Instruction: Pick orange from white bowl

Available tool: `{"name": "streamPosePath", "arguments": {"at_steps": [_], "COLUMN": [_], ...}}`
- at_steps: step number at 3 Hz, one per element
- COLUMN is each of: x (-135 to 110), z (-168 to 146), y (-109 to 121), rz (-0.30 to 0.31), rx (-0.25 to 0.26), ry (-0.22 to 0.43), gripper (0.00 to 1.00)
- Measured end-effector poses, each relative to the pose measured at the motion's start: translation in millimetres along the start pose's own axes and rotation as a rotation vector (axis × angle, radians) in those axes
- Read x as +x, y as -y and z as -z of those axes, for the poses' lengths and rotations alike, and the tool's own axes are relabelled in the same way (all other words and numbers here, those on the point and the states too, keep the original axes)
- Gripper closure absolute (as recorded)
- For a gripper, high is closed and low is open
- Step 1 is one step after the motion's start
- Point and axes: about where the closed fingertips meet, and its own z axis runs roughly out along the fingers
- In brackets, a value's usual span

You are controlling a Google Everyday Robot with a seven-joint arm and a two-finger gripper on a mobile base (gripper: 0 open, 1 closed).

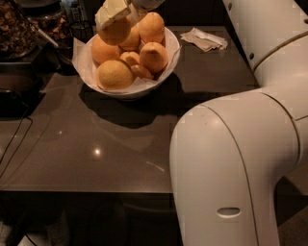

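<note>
1. The orange [114,33] is close to round, so no long axis can be made out. Its top is covered, so I cannot tell which way its stem end points.
2. It is held up above the pile, over the back-left part of the white bowl [169,61]. It is higher than the fruits around it.
3. The claw [119,19] is at the top edge of the view, directly over the orange. Its pale fingers [109,10] are drawn in against the orange's upper half, pinching it (one broad pad lies across the top-left of the skin).
4. The bowl stands on the dark counter [96,144] towards the back, lined with crinkled white paper [81,60] that sticks out past the left rim.
5. In the bowl lie more fruits [114,74]: a yellowish one at the front left, deeper orange ones at the right and back, and a small one near the middle.
6. A crumpled napkin [204,38] lies on the counter to the right of the bowl, apart from it.
7. The robot's white arm [240,168] fills the right side of the view and runs up towards the claw.
</note>
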Motion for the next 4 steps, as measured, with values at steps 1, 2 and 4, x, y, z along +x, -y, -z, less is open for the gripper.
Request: {"name": "streamPosePath", "arguments": {"at_steps": [1, 2, 4], "x": [7.5, 24.3, 29.1], "z": [5.9, 16.2, 9.4], "y": [-1.2, -7.3, -11.7], "rz": [-0.034, -0.084, -0.093], "rx": [0.012, 0.031, 0.012], "ry": [0.008, 0.016, 0.007], "gripper": [1.00, 1.00, 1.00]}}
